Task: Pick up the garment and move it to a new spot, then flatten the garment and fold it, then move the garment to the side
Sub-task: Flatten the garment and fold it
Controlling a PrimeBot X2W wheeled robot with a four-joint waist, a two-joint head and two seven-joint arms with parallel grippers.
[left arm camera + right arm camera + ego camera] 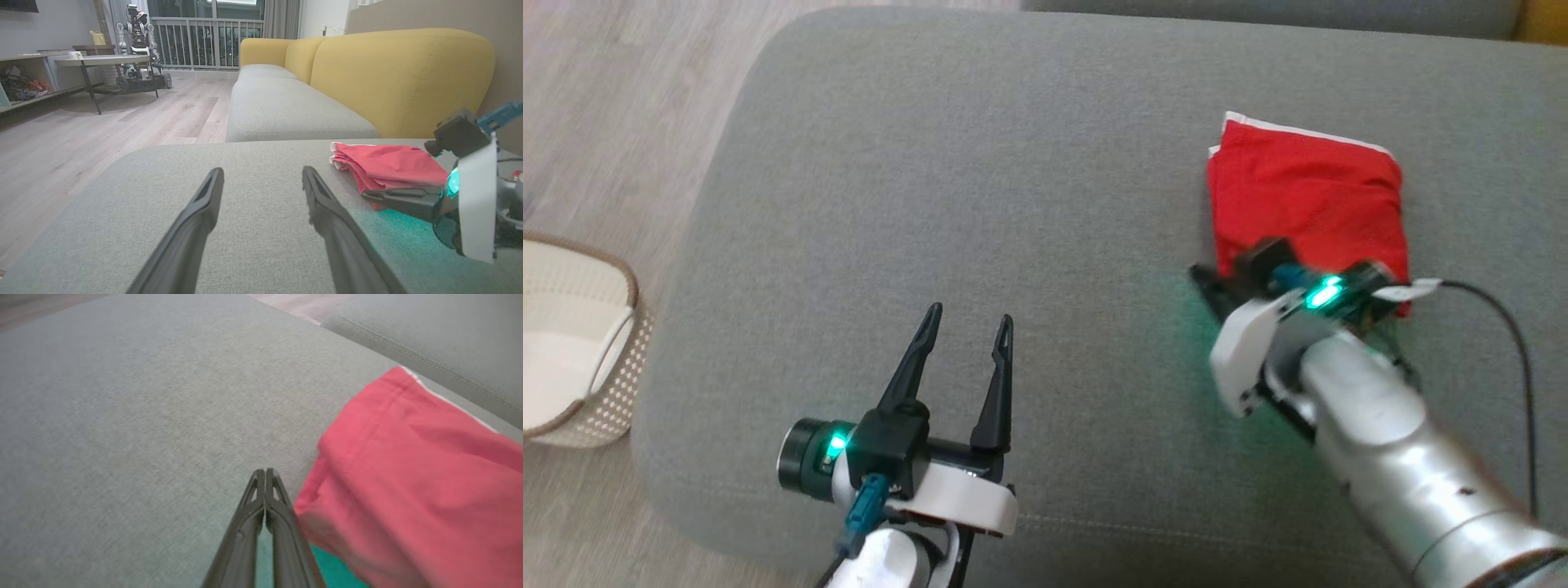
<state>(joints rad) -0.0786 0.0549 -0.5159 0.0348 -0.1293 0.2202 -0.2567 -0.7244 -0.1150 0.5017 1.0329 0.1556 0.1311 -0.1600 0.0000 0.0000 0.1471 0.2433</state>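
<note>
Right gripper (pixel 265 472) closed empty beside garment (pixel 408 477) (wrist view tells); left gripper (pixel 970 315) splayed, empty.

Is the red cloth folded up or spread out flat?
Folded. The red garment lies as a small, thick square on the grey cushion, and the left wrist view shows stacked layers at its edge.

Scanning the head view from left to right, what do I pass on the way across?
Basket on the floor → left pincer, open, over the grey cushion → red garment, folded, on the cushion.
</note>
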